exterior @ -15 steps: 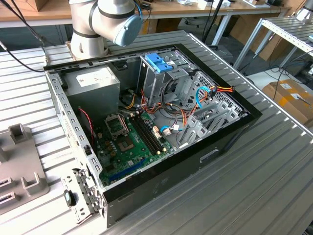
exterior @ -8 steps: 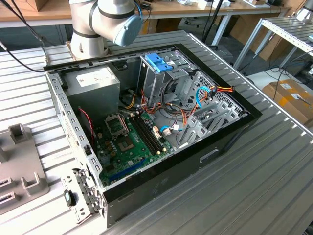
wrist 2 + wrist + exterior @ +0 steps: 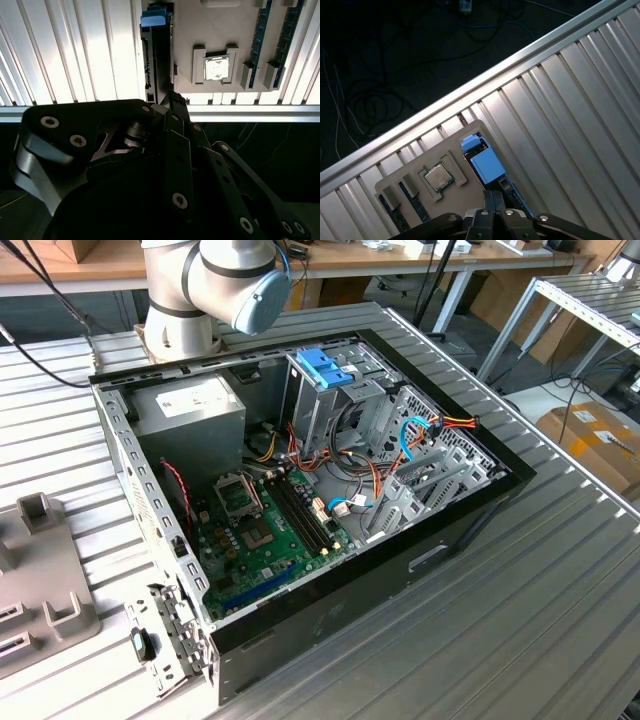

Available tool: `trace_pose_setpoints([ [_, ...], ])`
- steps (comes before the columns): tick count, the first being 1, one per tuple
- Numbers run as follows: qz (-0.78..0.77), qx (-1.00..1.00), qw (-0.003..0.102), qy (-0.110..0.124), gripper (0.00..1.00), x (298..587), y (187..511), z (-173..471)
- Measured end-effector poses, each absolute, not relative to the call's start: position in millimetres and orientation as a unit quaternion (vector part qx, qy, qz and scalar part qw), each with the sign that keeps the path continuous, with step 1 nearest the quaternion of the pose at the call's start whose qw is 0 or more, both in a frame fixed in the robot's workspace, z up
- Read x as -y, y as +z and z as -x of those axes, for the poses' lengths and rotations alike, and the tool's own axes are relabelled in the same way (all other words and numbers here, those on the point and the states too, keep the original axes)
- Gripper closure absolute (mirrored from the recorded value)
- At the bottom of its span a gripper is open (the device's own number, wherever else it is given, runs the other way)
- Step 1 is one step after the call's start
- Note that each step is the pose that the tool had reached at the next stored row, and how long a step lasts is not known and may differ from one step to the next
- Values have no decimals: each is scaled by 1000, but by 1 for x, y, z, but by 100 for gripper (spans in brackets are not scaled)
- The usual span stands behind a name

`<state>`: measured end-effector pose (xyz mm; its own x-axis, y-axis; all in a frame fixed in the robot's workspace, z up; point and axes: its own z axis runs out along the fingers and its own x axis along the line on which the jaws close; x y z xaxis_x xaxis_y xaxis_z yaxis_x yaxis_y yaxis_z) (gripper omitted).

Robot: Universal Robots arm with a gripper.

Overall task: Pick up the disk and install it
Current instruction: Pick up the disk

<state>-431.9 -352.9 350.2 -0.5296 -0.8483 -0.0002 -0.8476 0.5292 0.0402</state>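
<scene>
Above the beige holder tray (image 3: 225, 25), the gripper (image 3: 492, 198) hangs with its fingers closed together and holding nothing, its tips over one end of the disk (image 3: 157, 55). The disk is not yet lifted. It stands on its thin edge in a slot along one side of the tray, just beside the pocket that carries a processor chip (image 3: 216, 68). Its long axis lies level and runs with the grooves of the ribbed desk (image 3: 75, 50), square to the desk's edge rail. Its broad faces look sideways, and its light-blue plastic end sits beyond the fingertips in both wrist views.

I judge the work to be at the approach to the pick-up, with the installing all to do. A grasp from here calls for the jaws to part wider than the disk's thickness, line up across its two broad faces, and come down straight so that the slot walls are not struck. In the exterior view the open computer case (image 3: 330, 610) lies on the desk, its drive cage (image 3: 320, 390) topped by a blue bracket.
</scene>
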Motion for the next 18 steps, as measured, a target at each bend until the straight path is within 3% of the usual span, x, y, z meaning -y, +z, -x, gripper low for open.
trace_pose_setpoints([
  [18,-566,824,11,-17,89,353,350,432],
])
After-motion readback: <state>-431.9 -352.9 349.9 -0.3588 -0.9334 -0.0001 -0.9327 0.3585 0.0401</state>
